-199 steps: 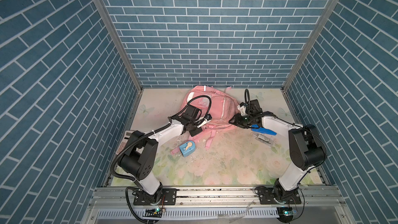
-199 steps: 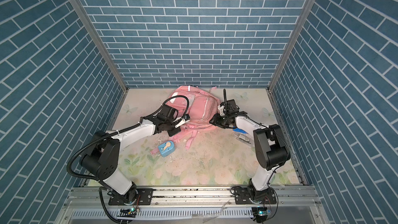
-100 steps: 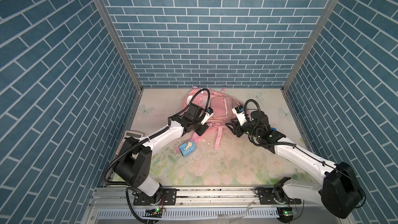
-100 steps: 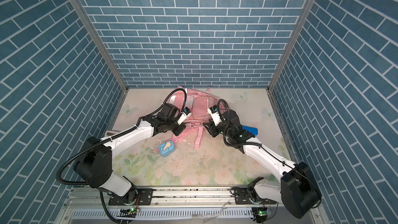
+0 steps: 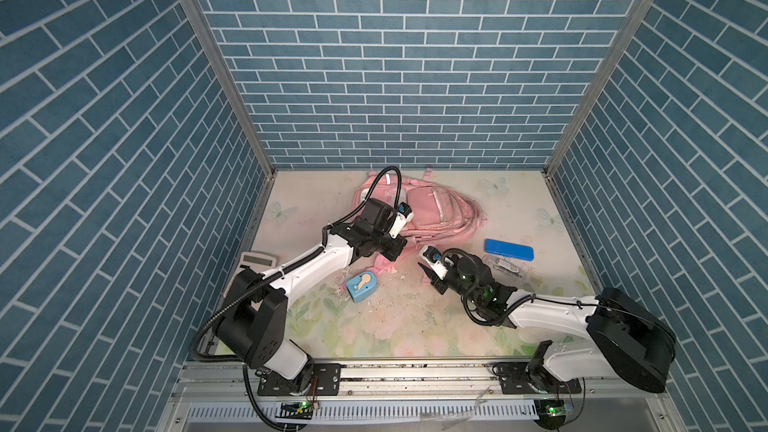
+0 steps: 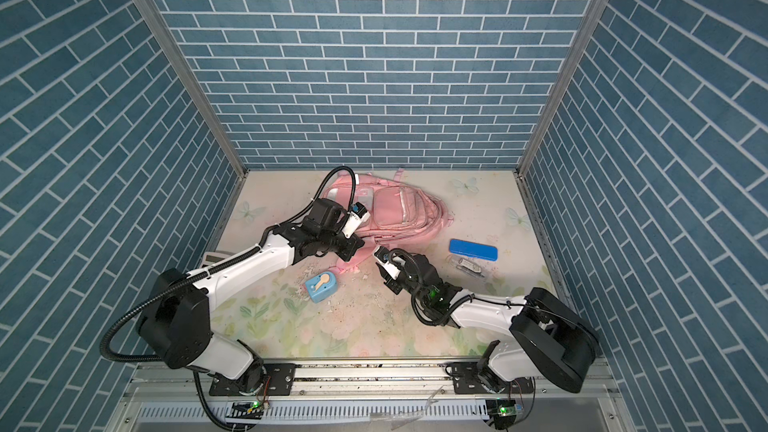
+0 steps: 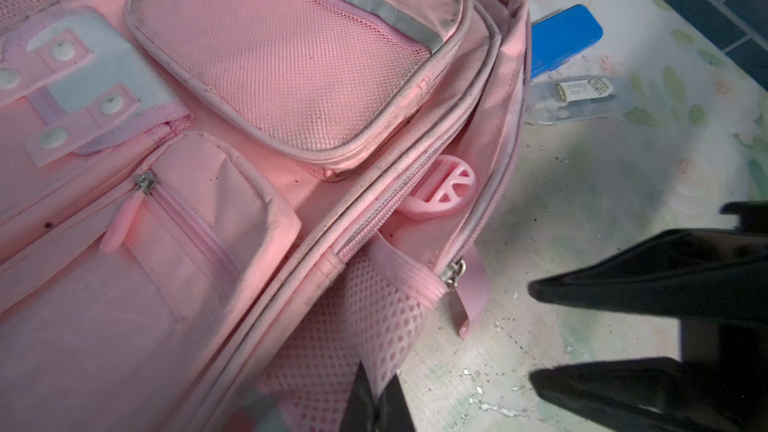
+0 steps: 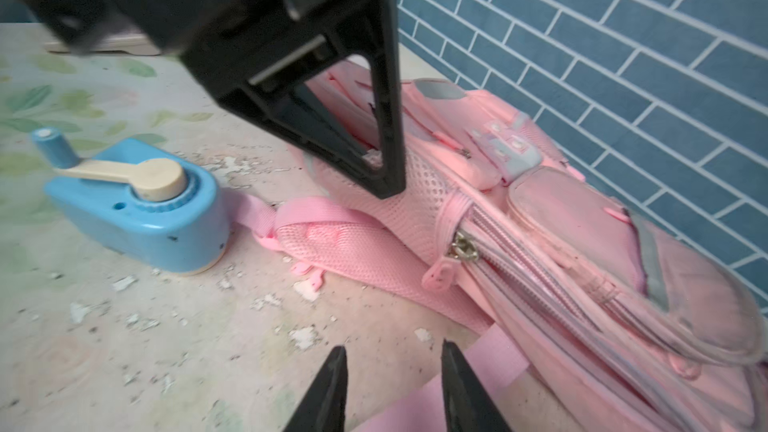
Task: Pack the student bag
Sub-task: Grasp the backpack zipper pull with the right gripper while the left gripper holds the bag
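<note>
The pink student bag (image 5: 432,209) (image 6: 395,209) lies on its back near the rear wall, its main zip partly open (image 7: 415,184). My left gripper (image 5: 392,253) (image 6: 351,251) (image 7: 376,392) is shut on the bag's pink mesh side pocket at the near corner. Its black finger shows in the right wrist view pressed into that mesh (image 8: 374,176). My right gripper (image 5: 428,274) (image 6: 388,278) (image 8: 392,357) stands open just in front of the bag (image 8: 582,243), well above the mat and a loose pink strap (image 8: 490,363), with nothing between its fingers.
A blue hand-crank sharpener (image 5: 361,286) (image 8: 137,205) sits left of the right gripper. A blue case (image 5: 508,250) (image 7: 561,39) and a clear case (image 5: 505,268) lie to the bag's right. A calculator (image 5: 258,261) lies by the left wall. White flakes litter the mat.
My right gripper has pulled away from the bag's right side, moving left and toward the front, and its jaws have narrowed a little. The left gripper keeps its hold on the bag.
</note>
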Controlling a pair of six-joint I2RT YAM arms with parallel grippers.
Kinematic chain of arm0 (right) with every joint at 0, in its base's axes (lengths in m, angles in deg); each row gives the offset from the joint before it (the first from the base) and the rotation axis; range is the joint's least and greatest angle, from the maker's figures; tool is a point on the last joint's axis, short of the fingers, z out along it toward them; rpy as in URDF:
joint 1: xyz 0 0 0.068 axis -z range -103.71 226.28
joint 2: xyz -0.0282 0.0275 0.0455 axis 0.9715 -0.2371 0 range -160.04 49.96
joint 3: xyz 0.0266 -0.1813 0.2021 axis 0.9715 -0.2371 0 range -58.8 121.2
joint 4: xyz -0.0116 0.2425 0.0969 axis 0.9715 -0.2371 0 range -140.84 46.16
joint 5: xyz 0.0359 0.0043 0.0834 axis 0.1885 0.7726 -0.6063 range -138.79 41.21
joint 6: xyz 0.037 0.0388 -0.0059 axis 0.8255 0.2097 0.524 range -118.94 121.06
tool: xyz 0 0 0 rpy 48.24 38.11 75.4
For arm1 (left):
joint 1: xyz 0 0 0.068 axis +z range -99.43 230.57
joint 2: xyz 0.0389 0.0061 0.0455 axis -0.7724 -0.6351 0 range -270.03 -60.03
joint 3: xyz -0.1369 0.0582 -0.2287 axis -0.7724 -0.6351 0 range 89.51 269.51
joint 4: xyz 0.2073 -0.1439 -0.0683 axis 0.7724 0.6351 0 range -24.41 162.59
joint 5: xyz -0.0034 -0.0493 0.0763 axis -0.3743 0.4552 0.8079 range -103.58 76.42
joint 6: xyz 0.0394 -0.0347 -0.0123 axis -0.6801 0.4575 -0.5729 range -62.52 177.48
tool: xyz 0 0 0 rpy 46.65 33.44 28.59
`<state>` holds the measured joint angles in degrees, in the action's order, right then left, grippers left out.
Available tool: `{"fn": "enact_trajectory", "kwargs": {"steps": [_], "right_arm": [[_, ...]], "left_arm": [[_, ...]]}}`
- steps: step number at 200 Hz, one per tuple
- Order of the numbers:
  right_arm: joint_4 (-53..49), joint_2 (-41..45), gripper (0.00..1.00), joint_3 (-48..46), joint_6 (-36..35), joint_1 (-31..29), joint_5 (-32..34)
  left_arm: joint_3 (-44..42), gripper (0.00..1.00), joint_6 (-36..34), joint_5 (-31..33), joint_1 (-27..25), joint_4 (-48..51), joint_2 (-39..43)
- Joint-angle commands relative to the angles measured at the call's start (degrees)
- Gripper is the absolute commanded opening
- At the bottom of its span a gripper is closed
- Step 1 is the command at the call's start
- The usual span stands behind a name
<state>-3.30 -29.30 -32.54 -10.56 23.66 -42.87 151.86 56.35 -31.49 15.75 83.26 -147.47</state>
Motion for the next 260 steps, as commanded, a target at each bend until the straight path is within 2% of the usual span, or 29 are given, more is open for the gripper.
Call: {"fn": "enact_trajectory", "kwargs": {"steps": [1,56,84,156,172,192,260], "right_arm": [[11.9,-2.3,0.39,-0.4,-2.0,-0.3,5.1],[22.8,-9.1,0.38,-1.5,-0.7,-0.4,7.5],[22.3,-10.8,0.37,-0.6,-0.7,-0.7,8.9],[22.4,-13.8,0.32,0.7,2.9,-1.7,20.9],[22.7,-13.9,0.32,0.7,2.8,-1.8,20.1],[23.6,-14.7,0.34,1.0,2.5,-1.8,16.1],[26.8,-17.1,0.35,2.8,2.1,-2.8,19.0]], "left_arm": [[2.5,0.00,2.1,-2.9,-1.2,-4.6,2.3],[2.3,0.00,2.9,-4.3,-2.0,-5.9,2.4],[2.3,0.00,2.8,-4.3,-2.0,-6.1,2.5],[2.5,0.00,3.3,-4.5,-2.3,-6.5,2.4],[2.9,0.00,3.3,-4.9,-2.3,-6.6,2.5],[3.2,0.00,3.2,-4.9,-2.3,-6.6,2.5],[4.1,0.00,3.9,-5.1,-2.3,-6.0,1.2]]}}
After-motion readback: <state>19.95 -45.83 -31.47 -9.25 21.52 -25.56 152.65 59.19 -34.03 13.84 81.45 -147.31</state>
